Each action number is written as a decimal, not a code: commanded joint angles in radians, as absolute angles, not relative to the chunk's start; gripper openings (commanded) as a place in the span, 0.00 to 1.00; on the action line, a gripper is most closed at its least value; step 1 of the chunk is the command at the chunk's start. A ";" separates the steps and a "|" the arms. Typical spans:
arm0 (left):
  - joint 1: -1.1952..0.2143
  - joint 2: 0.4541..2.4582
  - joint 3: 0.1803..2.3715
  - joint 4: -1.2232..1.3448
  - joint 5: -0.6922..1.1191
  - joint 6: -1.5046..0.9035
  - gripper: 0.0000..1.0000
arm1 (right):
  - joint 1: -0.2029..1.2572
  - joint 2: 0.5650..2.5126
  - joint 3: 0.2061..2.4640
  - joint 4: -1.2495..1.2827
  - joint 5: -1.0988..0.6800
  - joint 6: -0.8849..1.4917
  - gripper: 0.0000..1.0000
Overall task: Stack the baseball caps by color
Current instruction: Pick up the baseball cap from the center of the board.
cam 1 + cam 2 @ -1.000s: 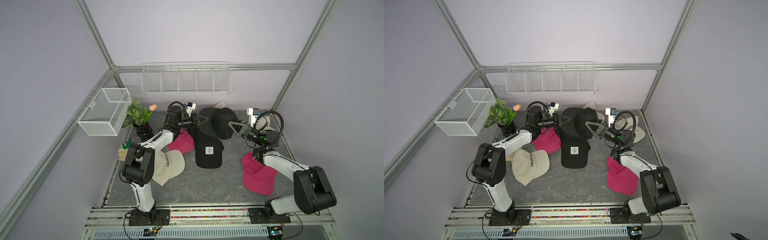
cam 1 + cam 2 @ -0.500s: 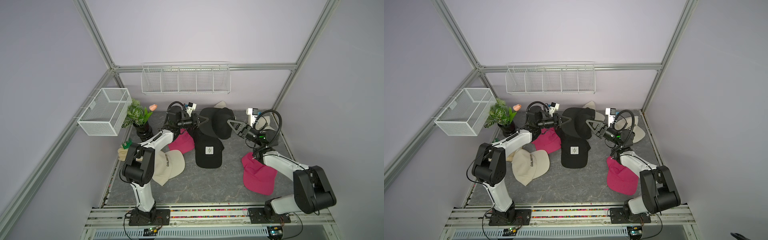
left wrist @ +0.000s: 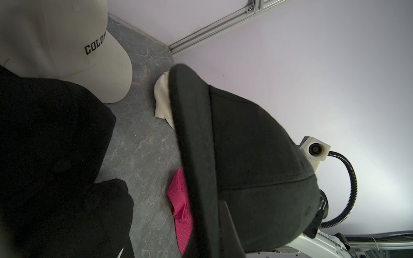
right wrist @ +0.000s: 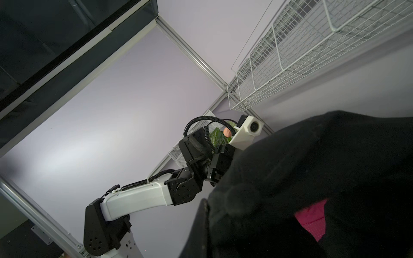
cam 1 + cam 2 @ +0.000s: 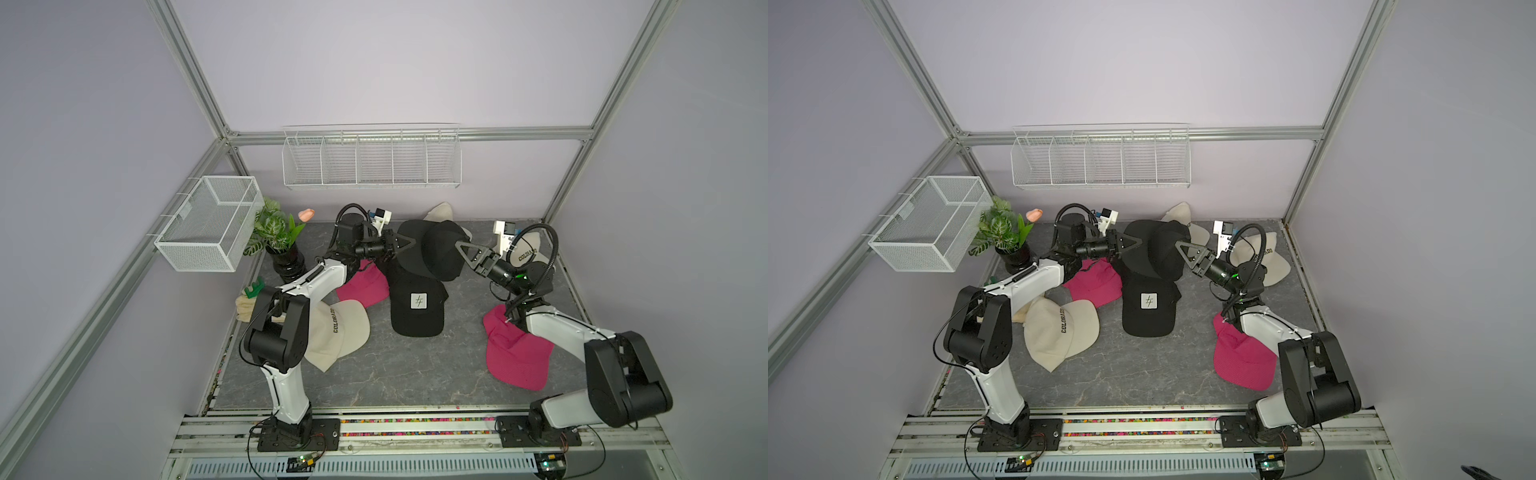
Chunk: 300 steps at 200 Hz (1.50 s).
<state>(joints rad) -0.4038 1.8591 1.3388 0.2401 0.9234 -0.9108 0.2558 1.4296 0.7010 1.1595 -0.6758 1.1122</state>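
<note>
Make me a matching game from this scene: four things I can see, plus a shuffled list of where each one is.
Things
1. plain black cap
2. black cap with white patch
3. potted plant
4. wire rack

Places
A. hanging on the back wall
B. lying flat in the middle of the table
C. held up between the left gripper and the right gripper
D. standing in a back corner

Pairs: 1-C, 2-B, 3-D, 4-A

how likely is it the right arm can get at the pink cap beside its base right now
Probably not yet: the right gripper is shut on the raised black cap, which the left gripper also grips. The pink cap itself lies uncovered, partly under that arm's forearm.
</note>
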 commanded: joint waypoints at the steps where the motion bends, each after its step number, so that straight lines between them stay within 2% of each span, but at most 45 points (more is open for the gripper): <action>1: -0.382 1.858 1.342 0.148 0.825 -0.839 0.25 | 0.248 1.313 0.729 0.976 -0.671 0.928 0.06; 27: -0.365 1.826 1.348 0.098 0.807 -0.755 0.56 | 0.249 1.199 0.818 0.502 -0.716 0.587 0.06; 42: -0.350 1.791 1.348 0.040 0.752 -0.680 0.70 | 0.254 1.152 0.871 0.247 -0.705 0.374 0.06; 51: -0.343 1.769 1.350 0.004 0.709 -0.626 0.77 | 0.255 1.136 0.914 0.157 -0.699 0.288 0.07; 68: -0.342 1.725 1.354 -0.067 0.602 -0.517 1.00 | 0.257 1.119 0.951 0.068 -0.708 0.176 0.07; 104: -0.342 1.656 1.353 -0.097 0.470 -0.343 1.00 | 0.276 1.133 1.052 -0.106 -0.783 -0.026 0.07; 141: -0.349 1.584 1.376 -0.139 0.636 -0.072 1.00 | 0.346 1.188 1.191 -0.460 -0.885 -0.401 0.13; 194: -0.466 1.546 1.492 -0.529 0.763 0.411 1.00 | 0.459 1.264 1.257 -0.702 -0.879 -0.832 0.11; 240: -0.470 1.522 1.498 -0.682 0.889 0.598 1.00 | 0.555 1.360 1.368 -0.881 -0.793 -1.016 0.11; 281: -0.487 1.511 1.523 -0.821 0.873 0.736 1.00 | 0.662 1.446 1.466 -1.047 -0.651 -1.137 0.11; 300: -0.495 1.508 1.529 -0.903 0.922 0.831 0.99 | 0.694 1.474 1.501 -1.076 -0.601 -1.161 0.11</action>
<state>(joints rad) -0.4824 1.5333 1.4933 -0.7521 0.8509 0.6430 0.6601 1.4494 1.4506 -0.9710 -0.6807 -1.0554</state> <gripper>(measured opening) 0.991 0.109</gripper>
